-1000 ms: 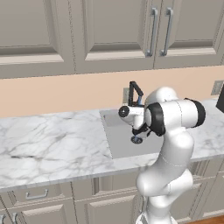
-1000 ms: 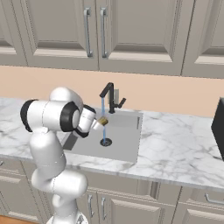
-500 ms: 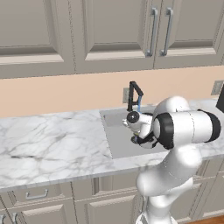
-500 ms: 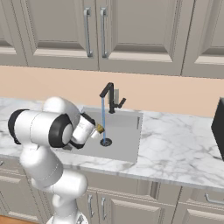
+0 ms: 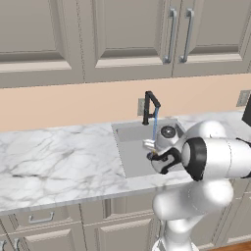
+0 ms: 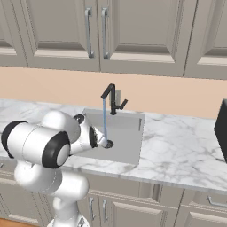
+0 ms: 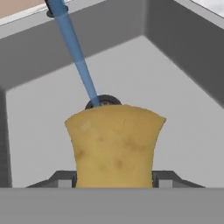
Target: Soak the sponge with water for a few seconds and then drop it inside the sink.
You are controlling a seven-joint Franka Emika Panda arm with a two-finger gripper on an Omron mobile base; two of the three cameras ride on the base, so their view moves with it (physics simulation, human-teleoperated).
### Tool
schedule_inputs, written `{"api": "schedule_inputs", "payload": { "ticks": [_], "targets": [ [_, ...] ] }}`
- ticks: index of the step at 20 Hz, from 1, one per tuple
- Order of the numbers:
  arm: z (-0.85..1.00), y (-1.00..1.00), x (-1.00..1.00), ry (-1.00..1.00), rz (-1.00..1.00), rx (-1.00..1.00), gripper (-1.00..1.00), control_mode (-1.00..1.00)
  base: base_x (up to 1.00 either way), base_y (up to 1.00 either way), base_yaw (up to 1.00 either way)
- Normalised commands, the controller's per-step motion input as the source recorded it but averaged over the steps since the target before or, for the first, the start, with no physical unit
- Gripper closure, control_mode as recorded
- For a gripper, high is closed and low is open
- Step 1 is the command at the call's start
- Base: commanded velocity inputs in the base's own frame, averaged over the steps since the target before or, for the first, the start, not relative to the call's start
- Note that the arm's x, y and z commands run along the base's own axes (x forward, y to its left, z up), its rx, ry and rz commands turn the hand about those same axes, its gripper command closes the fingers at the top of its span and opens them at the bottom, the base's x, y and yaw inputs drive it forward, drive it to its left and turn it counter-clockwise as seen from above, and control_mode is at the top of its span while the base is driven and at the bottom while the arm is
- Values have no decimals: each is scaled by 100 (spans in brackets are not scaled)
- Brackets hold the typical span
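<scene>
My gripper (image 7: 114, 179) is shut on the sponge (image 7: 113, 146), a yellow-orange block pinched at the sides, and holds it low inside the grey sink (image 7: 175, 109). The water (image 7: 76, 57) falls as a thin blue stream from the black faucet (image 5: 148, 105) and meets the sponge's far top edge, right in front of the dark drain (image 7: 105, 99). From the base views the gripper (image 5: 153, 156) (image 6: 107, 143) sits in the sink (image 5: 130, 152) (image 6: 128, 133) at the foot of the water (image 5: 155, 122) (image 6: 104, 117), the faucet (image 6: 113, 97) behind it.
White marble counter (image 5: 59, 162) (image 6: 177, 146) runs on both sides of the basin. A black appliance (image 5: 247, 110) (image 6: 221, 128) stands at the far right. Grey cabinets hang above, and a wall outlet (image 5: 242, 98) is on the backsplash.
The arm has folded down and back toward the base, carrying the sponge lower into the sink, still at the stream. The grip has not changed.
</scene>
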Motion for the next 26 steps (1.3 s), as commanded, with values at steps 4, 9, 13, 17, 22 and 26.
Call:
{"api": "schedule_inputs", "payload": {
  "ticks": [4,9,13,17,22,26],
  "targets": [
    [26,14,0,4,21,0,100,-100,0,0,0],
    [2,5,3,1,11,0,100,-100,0,0,0],
    [0,6,2,7,9,0,100,-100,0,0,0],
    [0,17,9,18,2,0,100,-100,0,0,0],
    [0,23,25,28,1,0,100,-100,0,0,0],
    [-1,20,25,19,1,0,100,-100,0,0,0]
  ]
}}
